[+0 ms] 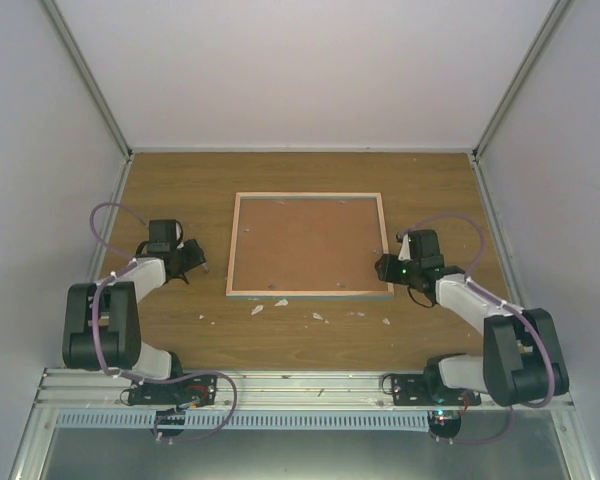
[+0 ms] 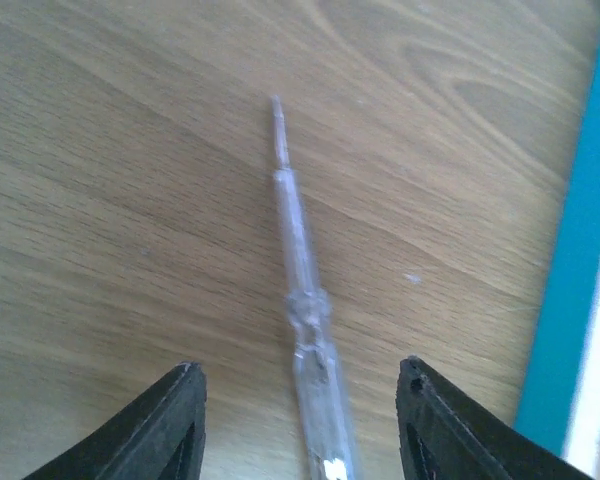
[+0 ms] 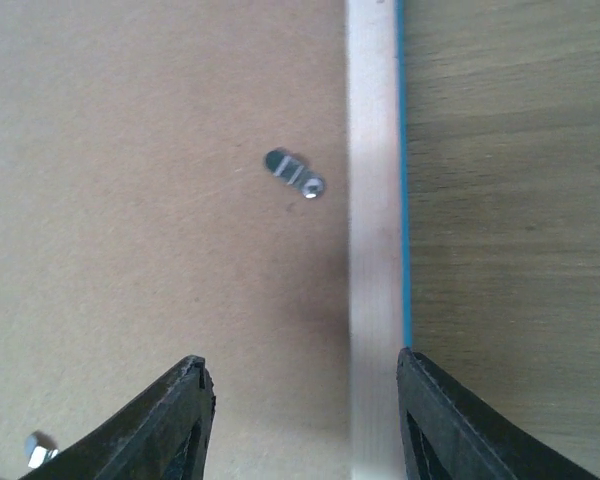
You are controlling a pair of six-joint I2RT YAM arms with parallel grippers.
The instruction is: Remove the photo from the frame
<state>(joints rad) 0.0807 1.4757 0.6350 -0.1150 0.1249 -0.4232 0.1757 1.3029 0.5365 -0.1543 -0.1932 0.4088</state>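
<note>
The frame (image 1: 308,245) lies face down in the middle of the table, showing its brown fibreboard panel and pale wood edging. The photo is hidden under the panel. My right gripper (image 1: 383,265) is open over the frame's right edge. In the right wrist view its fingers (image 3: 301,358) straddle the panel (image 3: 160,200) and the wood edging (image 3: 373,250), and a small metal turn clip (image 3: 293,173) lies ahead. My left gripper (image 1: 193,258) is open, left of the frame. In its wrist view the fingers (image 2: 301,366) straddle a slim clear-handled screwdriver (image 2: 302,290) lying on the table.
The frame's turquoise side (image 2: 580,250) shows at the right of the left wrist view. Several small pale scraps (image 1: 257,309) lie on the wooden table in front of the frame. A second metal clip (image 3: 40,450) shows at the panel's lower left. White walls enclose the table.
</note>
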